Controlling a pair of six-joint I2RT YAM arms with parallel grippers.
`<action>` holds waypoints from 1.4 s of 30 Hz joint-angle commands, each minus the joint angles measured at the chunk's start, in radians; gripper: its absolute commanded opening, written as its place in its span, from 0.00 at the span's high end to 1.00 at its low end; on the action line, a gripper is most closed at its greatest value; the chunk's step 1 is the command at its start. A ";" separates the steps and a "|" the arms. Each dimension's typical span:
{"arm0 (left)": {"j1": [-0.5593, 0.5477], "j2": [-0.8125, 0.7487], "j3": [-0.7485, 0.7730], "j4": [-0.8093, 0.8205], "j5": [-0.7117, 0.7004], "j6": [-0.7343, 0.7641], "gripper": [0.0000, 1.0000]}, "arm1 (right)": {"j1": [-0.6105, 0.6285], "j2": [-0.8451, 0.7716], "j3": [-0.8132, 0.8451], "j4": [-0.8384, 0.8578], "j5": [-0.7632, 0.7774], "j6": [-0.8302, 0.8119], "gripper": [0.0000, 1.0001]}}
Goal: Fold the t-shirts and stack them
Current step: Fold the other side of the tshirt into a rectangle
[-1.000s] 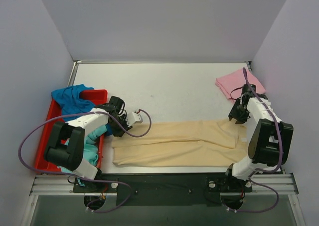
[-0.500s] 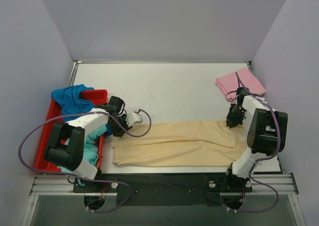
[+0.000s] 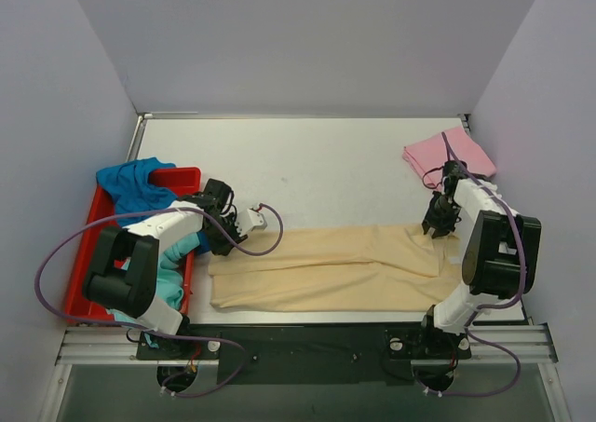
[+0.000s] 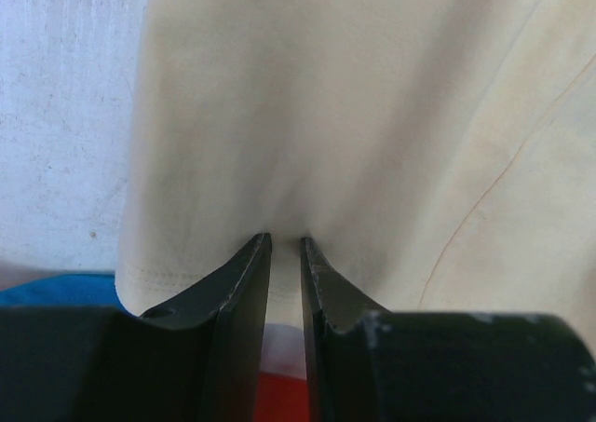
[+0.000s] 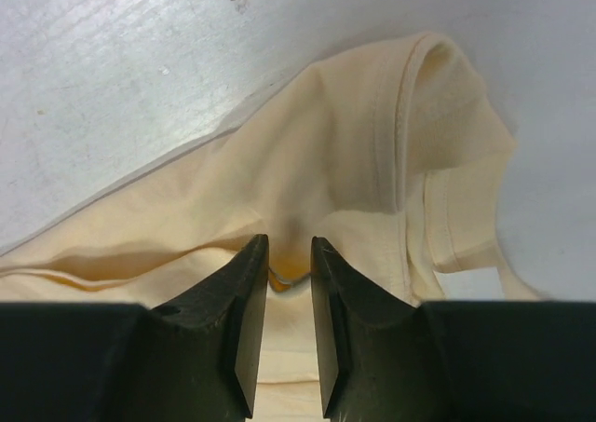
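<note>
Beige shirt [image 3: 326, 273]: we see it spread lengthwise
Left gripper [image 4: 284, 245]: open at its left end
Right gripper [image 5: 290, 247]: open over right end

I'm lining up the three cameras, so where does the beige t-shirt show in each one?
Top external: the beige t-shirt lies spread along the near edge of the white table.
Left wrist: it fills most of the picture, from centre to right.
Right wrist: it covers the lower and right parts, its hem curled at upper right.
Shared landmark: the white table, bare at far left for the left wrist and at upper left for the right wrist.
</note>
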 commanded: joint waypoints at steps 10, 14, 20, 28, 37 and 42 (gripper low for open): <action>0.012 0.045 -0.020 -0.047 -0.016 0.013 0.69 | 0.010 -0.001 -0.018 -0.040 -0.006 0.017 0.87; 0.012 0.044 -0.024 -0.045 -0.021 0.014 0.69 | 0.010 -0.006 -0.016 -0.040 0.026 0.022 1.00; 0.012 0.048 -0.029 -0.044 -0.029 0.019 0.69 | 0.002 -0.050 0.010 -0.037 0.142 0.013 1.00; 0.012 0.042 -0.031 -0.048 -0.035 0.022 0.70 | -0.001 0.010 0.074 -0.028 0.121 -0.018 1.00; 0.012 0.035 -0.021 -0.063 -0.035 0.026 0.69 | -0.007 0.057 0.099 -0.048 0.162 -0.035 0.84; 0.012 0.007 0.006 -0.103 -0.015 0.025 0.67 | -0.001 -0.013 0.106 -0.060 0.209 -0.017 0.62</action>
